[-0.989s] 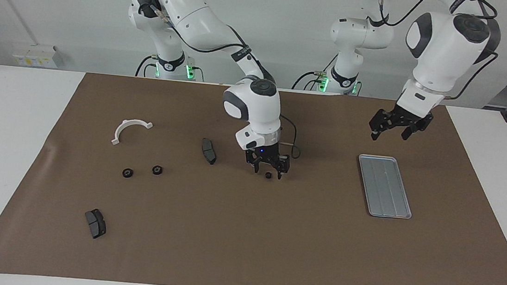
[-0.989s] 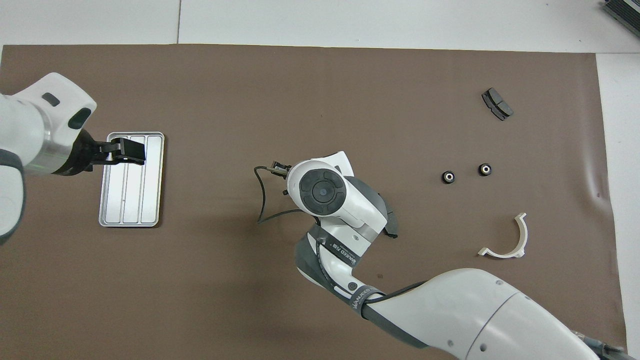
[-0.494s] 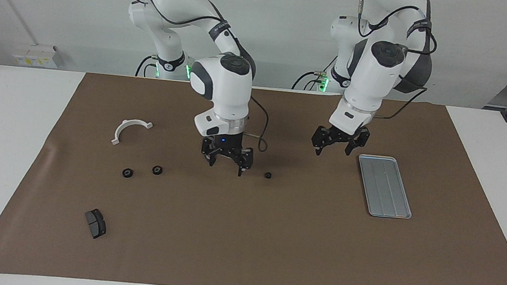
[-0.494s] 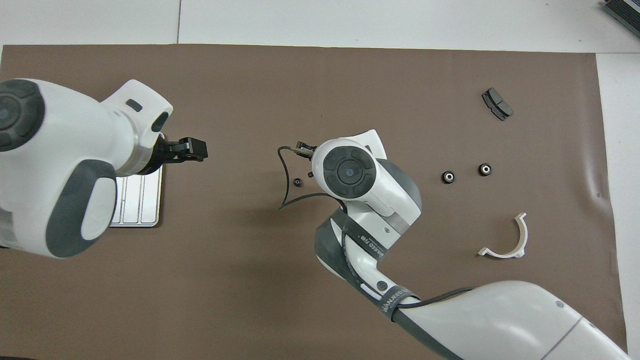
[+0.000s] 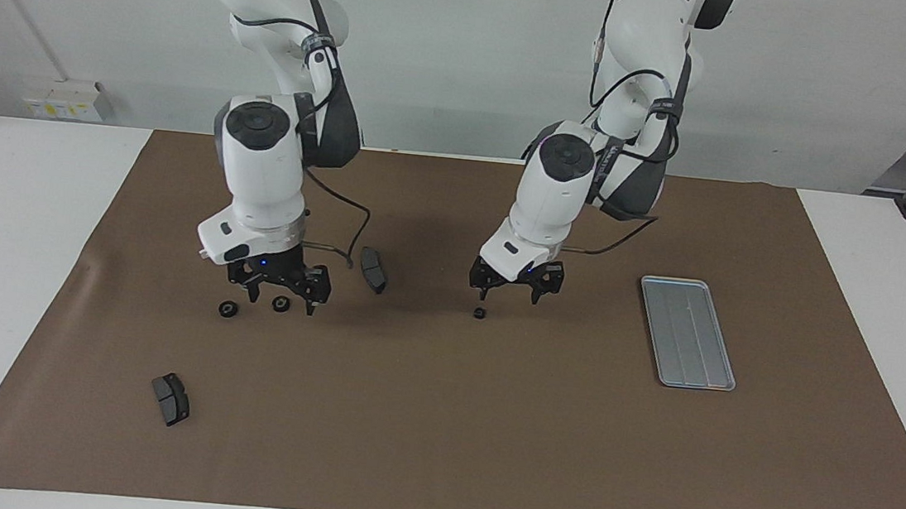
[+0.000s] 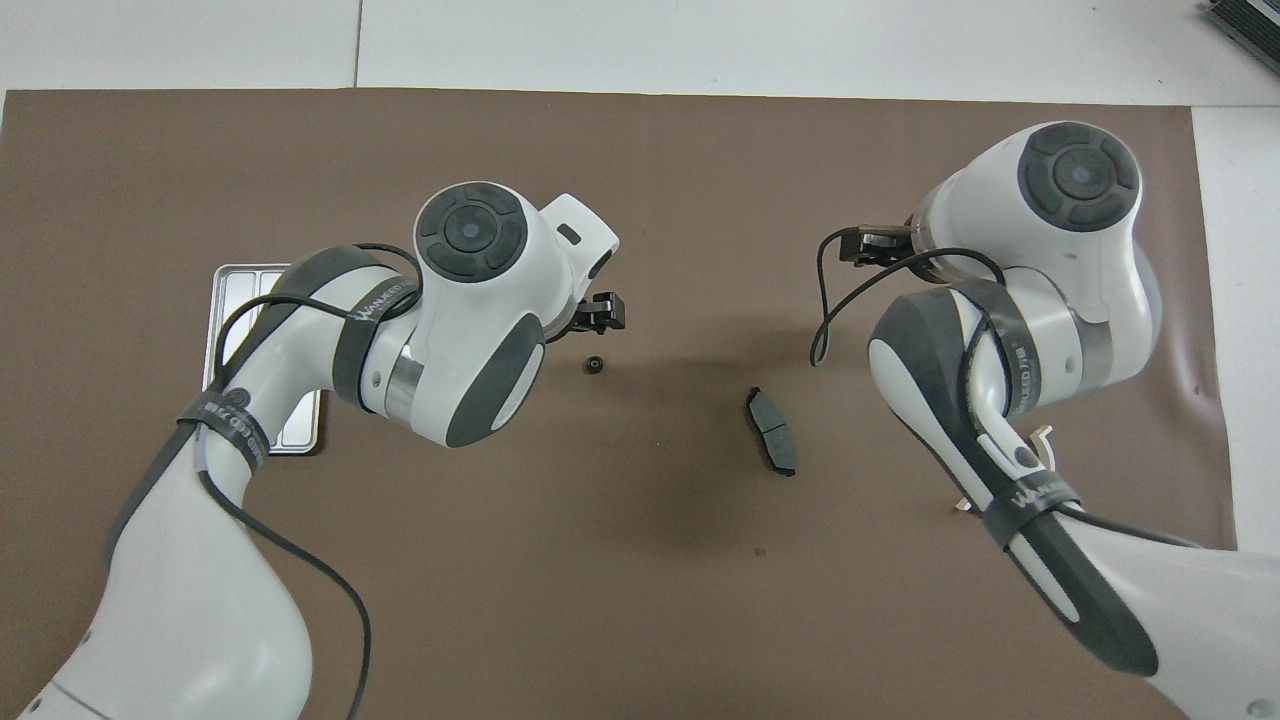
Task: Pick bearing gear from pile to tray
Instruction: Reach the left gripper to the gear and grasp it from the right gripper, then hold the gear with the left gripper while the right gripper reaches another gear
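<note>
My right gripper point(image 5: 281, 292) is well above the brown mat point(image 5: 434, 452) at the right arm's end of the table. Its fingers are spread, with no gear between them. Neither finger touches the small black gear on the mat. A second gear point(image 5: 227, 309) lies just beside that one, further toward the right arm's end and clear of my fingers. From overhead my own right arm hides both gears.

My left gripper point(image 5: 510, 296) hangs over the middle of the mat, fingers apart and holding nothing. A third gear point(image 5: 479, 313) sits on the mat just under it, a little nearer to me than the fingertips, with a gap between the two. Overhead, the same gear point(image 6: 594, 365) shows just beside the left gripper point(image 6: 600, 315).

The tray point(image 5: 686, 333) lies flat toward the left arm's end, well apart from all three gears, with nothing in it. Overhead, my left arm covers part of the tray point(image 6: 235, 290).

One dark pad point(image 5: 373, 269) lies between my two grippers. Another pad point(image 5: 171, 399) lies far from me, toward the right arm's end. Only a sliver of the white bracket point(image 6: 1043, 433) shows overhead, past my right arm.
</note>
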You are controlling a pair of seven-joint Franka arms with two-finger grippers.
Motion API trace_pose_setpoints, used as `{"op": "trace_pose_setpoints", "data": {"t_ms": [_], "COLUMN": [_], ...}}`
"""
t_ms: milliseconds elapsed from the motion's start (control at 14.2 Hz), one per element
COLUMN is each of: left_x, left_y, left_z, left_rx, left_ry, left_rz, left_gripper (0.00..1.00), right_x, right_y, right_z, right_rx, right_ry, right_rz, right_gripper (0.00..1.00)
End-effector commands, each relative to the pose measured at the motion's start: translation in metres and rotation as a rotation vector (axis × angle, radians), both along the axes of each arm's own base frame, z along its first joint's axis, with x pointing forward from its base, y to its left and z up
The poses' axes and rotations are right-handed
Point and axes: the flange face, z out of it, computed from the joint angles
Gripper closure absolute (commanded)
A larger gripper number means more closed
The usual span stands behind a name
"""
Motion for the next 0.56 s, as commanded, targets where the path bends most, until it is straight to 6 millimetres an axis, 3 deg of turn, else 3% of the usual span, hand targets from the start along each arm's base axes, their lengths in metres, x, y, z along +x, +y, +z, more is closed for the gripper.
{"op": "trace_pose_setpoints", "data": {"t_ms": [0, 282, 494], "left_x": [-0.001, -0.025, -0.041], "left_y": [-0.010, -0.018, -0.022], "left_z": [-0.021, -0.057, -0.071], "left_rx": [-0.006, -0.005, 0.001], "left_ry": [-0.021, -0.020, -0.013], "left_rz": [0.013, -0.009, -0.003], "left_gripper": [0.00, 0.00, 0.09], "right_x": [-0.021, -0.035, -0.051], "right_y": [-0.046, -0.099, -0.125], "right_z": [-0.026, -0.066, -0.093], "right_rx": [0.079, 0.078, 0.059], "right_ry": [0.026, 0.041, 0.058], "right_rz": [0.055, 0.197, 0.334], "right_gripper": [0.00, 0.00, 0.00]}}
